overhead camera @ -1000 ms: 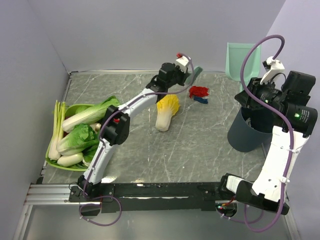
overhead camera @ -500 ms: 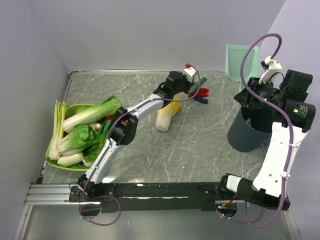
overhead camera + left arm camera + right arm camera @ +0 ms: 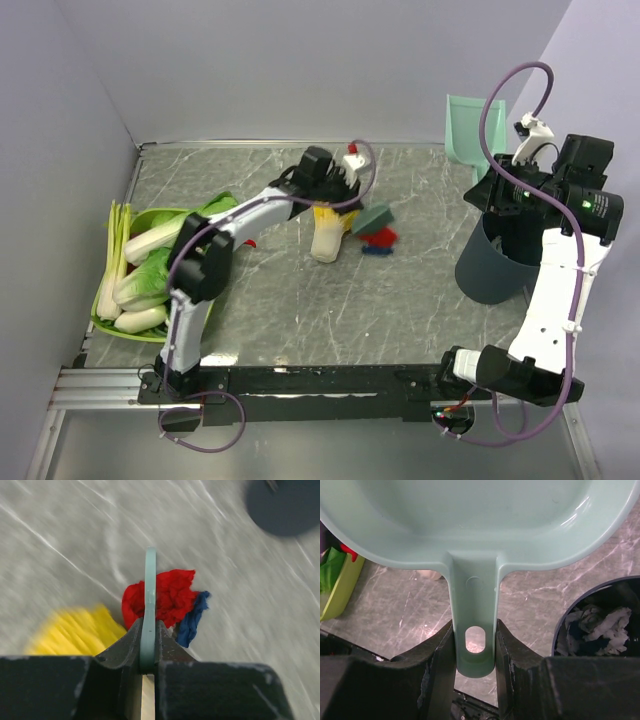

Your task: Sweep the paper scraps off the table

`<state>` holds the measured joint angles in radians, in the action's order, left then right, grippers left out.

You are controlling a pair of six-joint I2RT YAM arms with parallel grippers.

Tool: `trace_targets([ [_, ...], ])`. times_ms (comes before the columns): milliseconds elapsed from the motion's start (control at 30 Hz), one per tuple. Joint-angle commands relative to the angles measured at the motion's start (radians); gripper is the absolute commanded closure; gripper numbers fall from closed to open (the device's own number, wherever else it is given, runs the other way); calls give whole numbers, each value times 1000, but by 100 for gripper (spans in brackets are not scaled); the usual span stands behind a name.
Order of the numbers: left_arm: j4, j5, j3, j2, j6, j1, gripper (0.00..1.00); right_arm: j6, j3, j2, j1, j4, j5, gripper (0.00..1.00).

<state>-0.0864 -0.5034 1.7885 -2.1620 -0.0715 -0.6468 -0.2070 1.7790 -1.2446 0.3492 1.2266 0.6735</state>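
My left gripper [image 3: 352, 196] is shut on a teal brush [image 3: 373, 219], seen edge-on in the left wrist view [image 3: 148, 595]. The brush sits against a red paper scrap [image 3: 382, 237] and a dark blue paper scrap [image 3: 372, 250] on the marble table [image 3: 300, 310]. Both scraps also show in the left wrist view, red [image 3: 170, 597] and blue [image 3: 192, 621]. My right gripper [image 3: 474, 642] is shut on the handle of a mint dustpan [image 3: 470, 515], held up at the back right [image 3: 465, 120]. The jaws of my left gripper [image 3: 148, 632] clamp the brush.
A yellow-white napa cabbage [image 3: 328, 235] lies just left of the scraps. A dark bin [image 3: 493, 265] under the right arm holds white and blue paper wads [image 3: 600, 625]. A green tray [image 3: 105, 318] of vegetables sits at the left edge.
My left gripper has swept the brush from the back of the table toward the near side. The red and blue scraps moved with it. The dustpan shifted slightly left.
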Motion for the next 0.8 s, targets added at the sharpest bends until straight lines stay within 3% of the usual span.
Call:
trace_targets([
  [0,-195,-187,-240,227,-157,-28,99,-15,31,-7,-9,-12,38,100],
  [67,-338,-233,-315,298,-255,-36,99,-20,34,-10,-12,-4,37,100],
  [167,-427,-235,-420,400,-301,-43,99,-57,48,-12,-16,36,26,100],
  [267,-402,-150,-509,522,-306,-36,99,-204,43,-3,-33,100,-3,100],
  [300,-394,-136,-527,553,-310,-27,99,-321,34,2,-48,153,-23,100],
  [467,-371,-81,-641,779,-343,50,99,-633,-128,69,-160,257,-150,100],
  [600,-433,-31,-741,951,-398,110,99,-735,-278,115,-300,280,-290,100],
  [767,-538,67,-732,1068,-321,138,99,-866,-479,145,-424,315,-471,100],
])
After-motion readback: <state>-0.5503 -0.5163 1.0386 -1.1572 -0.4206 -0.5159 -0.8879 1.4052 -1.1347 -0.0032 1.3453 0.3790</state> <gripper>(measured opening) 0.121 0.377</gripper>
